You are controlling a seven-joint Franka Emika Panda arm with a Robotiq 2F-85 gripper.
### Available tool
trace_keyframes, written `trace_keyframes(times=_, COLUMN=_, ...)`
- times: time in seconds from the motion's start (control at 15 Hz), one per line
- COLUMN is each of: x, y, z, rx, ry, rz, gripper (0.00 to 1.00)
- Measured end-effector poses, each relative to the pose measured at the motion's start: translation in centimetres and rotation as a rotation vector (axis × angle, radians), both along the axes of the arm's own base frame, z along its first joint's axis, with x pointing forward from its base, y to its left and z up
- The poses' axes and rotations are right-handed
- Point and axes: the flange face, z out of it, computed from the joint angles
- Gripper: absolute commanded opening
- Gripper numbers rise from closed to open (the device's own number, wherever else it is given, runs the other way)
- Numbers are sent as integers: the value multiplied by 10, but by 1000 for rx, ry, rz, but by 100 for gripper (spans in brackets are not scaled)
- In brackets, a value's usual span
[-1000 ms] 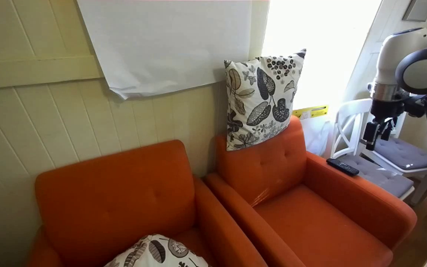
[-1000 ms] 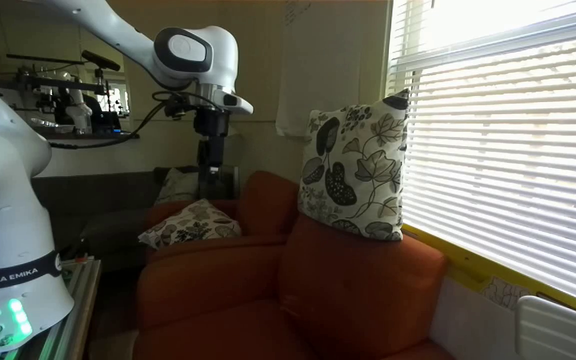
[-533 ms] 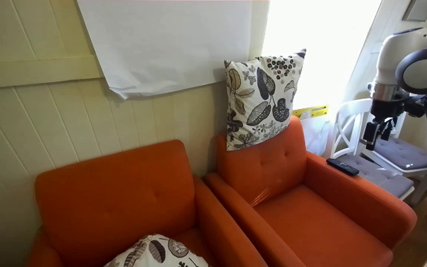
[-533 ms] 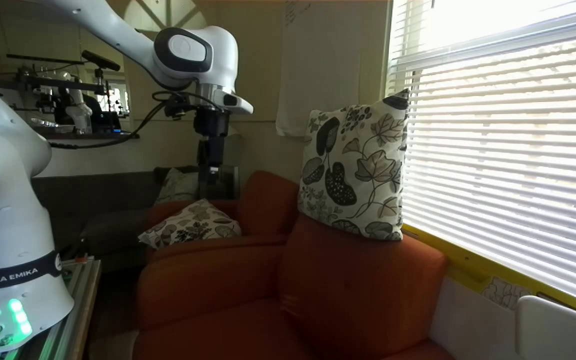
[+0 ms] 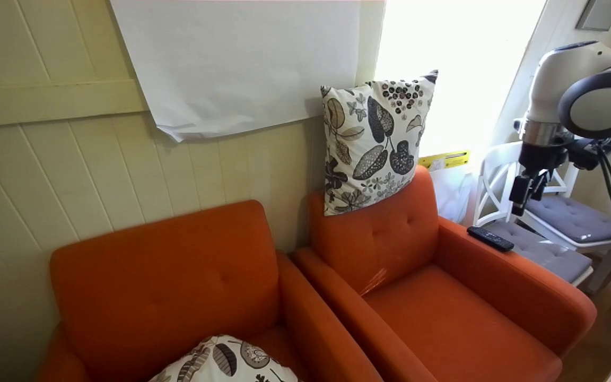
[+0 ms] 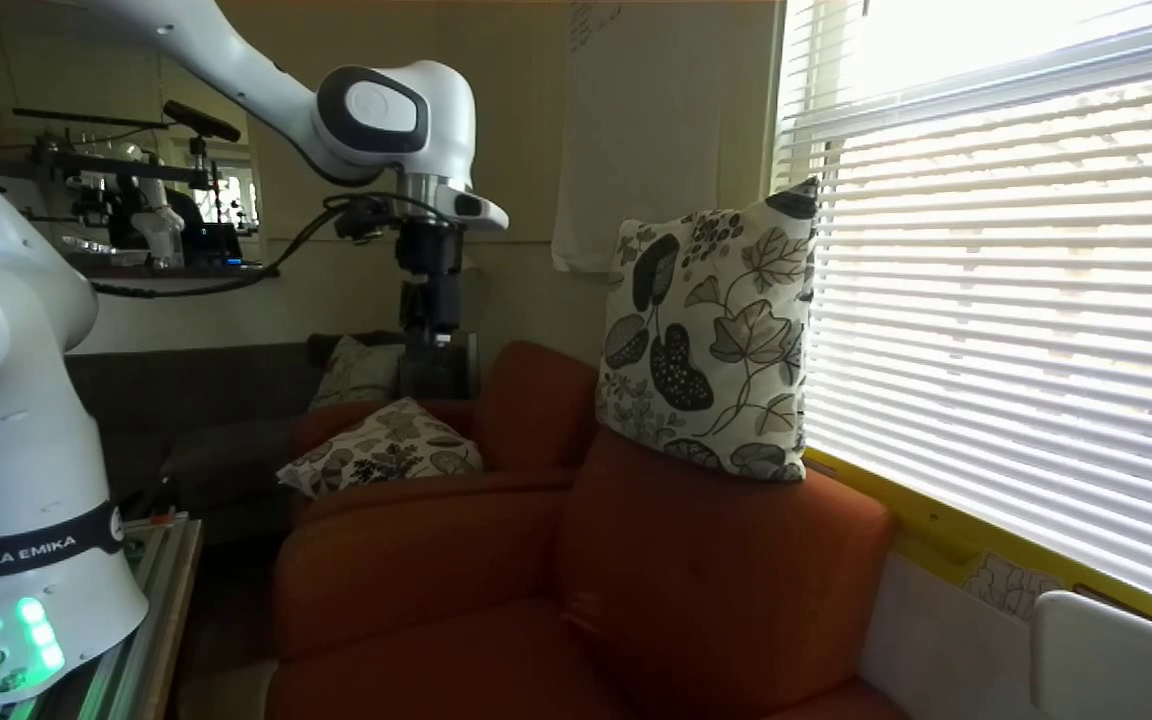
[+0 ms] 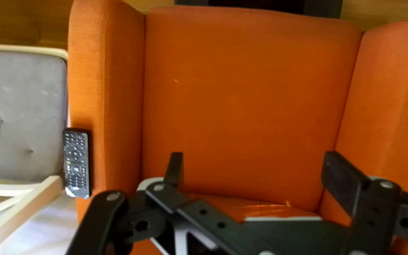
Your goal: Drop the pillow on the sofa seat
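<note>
Pillow (image 5: 380,146): cream with big dark leaves, perched upright along the top of the back of an orange armchair (image 5: 385,241), one upper corner poking higher than the other; I see it there in both exterior views.
Seat (image 7: 246,99): the flat cushion of that same armchair, lower than the pillow, set between two padded armrests (image 7: 99,71).
Gripper (image 7: 253,159): released, its two fingers spread wide, with orange fabric showing between them in the wrist view; it hangs pointing down in mid-air, well apart from the pillow.
Robot arm (image 6: 376,110): white, rising from a base (image 6: 26,600) lit with green lamps, then bending downward at the wrist.
Remote (image 7: 77,163): black and full of buttons, lying along one armrest of the pillow's chair.
White chairs (image 5: 544,252): a pair, grey pads on both, just past the remote.
Second armchair (image 5: 167,265): the same orange, just beside the first; whether their arms touch I can't tell.
Second pillow (image 6: 386,445): a similar leaf print, lying slumped in that neighbouring chair.
Blind (image 6: 996,320): white slats with strong daylight behind, near the perched pillow.
Paper sheet (image 5: 247,63): large, white, hung on the cream panelled wall (image 5: 125,170).
</note>
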Motion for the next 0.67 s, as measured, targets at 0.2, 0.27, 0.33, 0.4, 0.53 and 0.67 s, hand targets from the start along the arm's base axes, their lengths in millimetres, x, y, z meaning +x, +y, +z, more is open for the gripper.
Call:
trace_keyframes(times=0.2, x=22, y=35, z=-5, rx=38, ry=-65, rz=70, gripper=100)
trace_keyframes(times=0.27, x=31, y=47, z=-5, rx=60, ry=-89, rz=82, gripper=100)
trace_keyframes(times=0.33, x=39, y=58, z=-4, rx=83, ry=-112, rz=89, gripper=100)
trace_keyframes(times=0.4, x=49, y=68, z=-2, rx=107, ry=-141, rz=88, gripper=100)
trace_keyframes(times=0.53, x=68, y=83, z=5, rx=140, ry=-209, rz=81, gripper=100)
trace_keyframes(times=0.67, x=80, y=92, z=8, rx=156, ry=-232, rz=86, gripper=100)
